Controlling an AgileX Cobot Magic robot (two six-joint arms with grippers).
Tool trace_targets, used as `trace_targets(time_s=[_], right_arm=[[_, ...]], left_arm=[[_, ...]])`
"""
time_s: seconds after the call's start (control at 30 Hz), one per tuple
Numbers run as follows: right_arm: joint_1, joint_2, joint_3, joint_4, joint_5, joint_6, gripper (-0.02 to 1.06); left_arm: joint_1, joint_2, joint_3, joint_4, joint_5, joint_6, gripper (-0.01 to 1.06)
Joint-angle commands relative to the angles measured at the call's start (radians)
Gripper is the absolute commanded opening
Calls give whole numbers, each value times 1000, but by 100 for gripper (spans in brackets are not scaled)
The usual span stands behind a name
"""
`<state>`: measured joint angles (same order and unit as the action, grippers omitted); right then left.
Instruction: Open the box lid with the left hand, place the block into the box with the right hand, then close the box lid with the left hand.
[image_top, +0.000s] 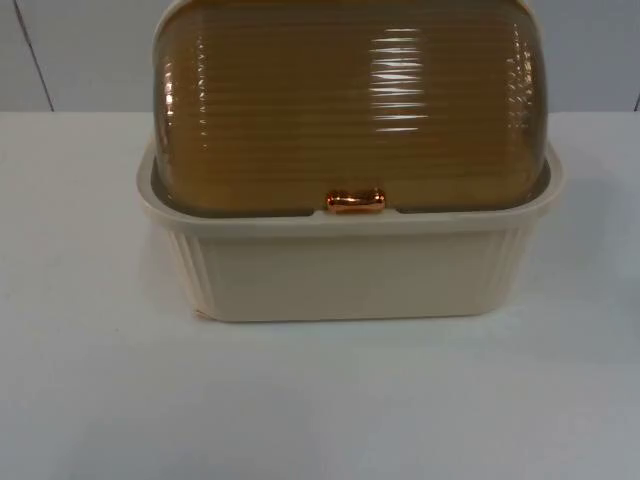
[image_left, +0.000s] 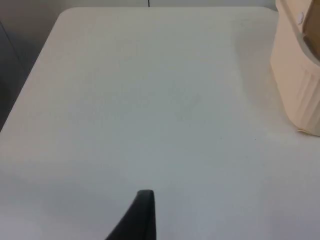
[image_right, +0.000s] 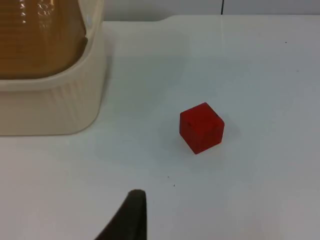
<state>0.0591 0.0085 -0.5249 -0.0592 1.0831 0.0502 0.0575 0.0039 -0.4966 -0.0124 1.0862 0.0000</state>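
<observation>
With the cream ribbed plastic box (image_top: 345, 265) at frame centre in the top view, its amber ribbed domed lid (image_top: 350, 105) shut, and the small red cube block (image_right: 201, 127) on the white tabletop (image_top: 90, 380) beside it, the left pincer (image_left: 142, 220) and right pincer (image_right: 130, 217), whose grip I cannot tell, risk slipping off the small copper handle (image_top: 355, 201).

A white table top (image_top: 90, 400) filled the foreground and ended at a grey partition wall (image_top: 80, 50) marked by 2 dark vertical seams. In the left wrist view, the table's rounded corner and side edge bordered a darker grey area (image_left: 12, 60). Lighting was soft and even.
</observation>
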Motion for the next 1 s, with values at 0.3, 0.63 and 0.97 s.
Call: trace_targets(time_s=[0.3, 0.63, 0.97], right_arm=[[-6, 264, -129, 13, -107, -16, 105], [-6, 600, -156, 13, -225, -16, 105], [-6, 768, -156, 13, -250, -16, 105]], left_arm=[[0, 195, -62, -84, -80, 0, 105], [0, 478, -138, -112, -169, 0, 105], [0, 686, -139, -294, -229, 136, 88]])
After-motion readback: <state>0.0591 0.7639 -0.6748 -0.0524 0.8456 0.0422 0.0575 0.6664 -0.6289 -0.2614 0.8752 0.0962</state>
